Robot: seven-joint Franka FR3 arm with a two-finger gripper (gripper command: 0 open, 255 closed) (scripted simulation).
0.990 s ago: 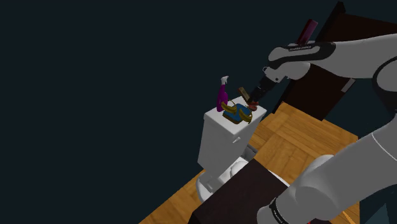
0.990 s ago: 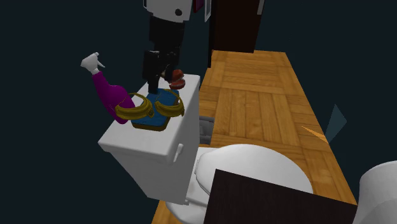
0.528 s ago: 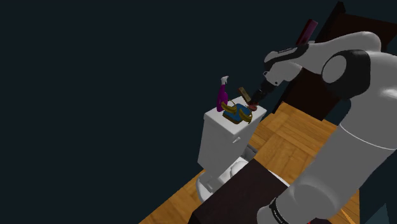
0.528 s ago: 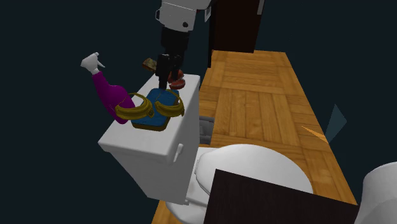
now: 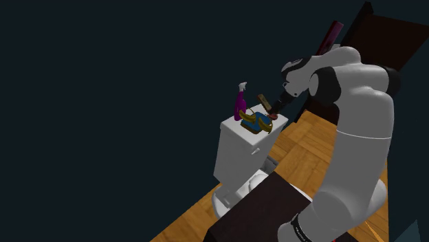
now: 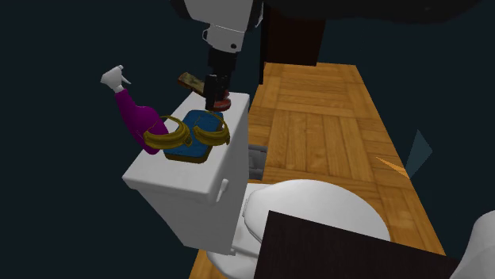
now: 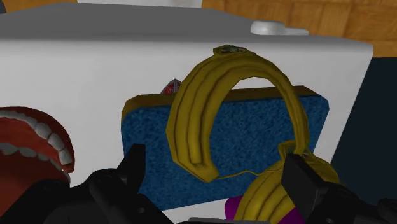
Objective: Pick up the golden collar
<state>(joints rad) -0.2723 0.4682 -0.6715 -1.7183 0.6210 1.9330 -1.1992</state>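
The white arm [image 5: 357, 103] reaches from its stand over the wooden floor [image 6: 317, 119] to a white toilet [image 6: 309, 210], and everything that matters sits on the lid of its tank [image 6: 182, 186]. A purple spray bottle [image 6: 139, 119] leans at the far edge of the lid. Beside it lies a blue sponge [image 7: 254, 133], and the golden collar [image 7: 191, 121] is draped over that sponge in two looped bands, one of them arching up towards the camera on the hand. A red set of false teeth [image 7: 32, 140] rests just beside the sponge. The pincer [image 7: 216, 162] hangs low over this cluster with its fingers apart, touching nothing; the near end of the collar's arch lies between them. The likely trouble from here is crowding. If the fingers come down as they stand, one may land on the teeth and shove them along the lid. If they close too deep, they may pinch the sponge with the collar and carry both up. The band is rounded and narrow, so a shallow grip may let it slip out.
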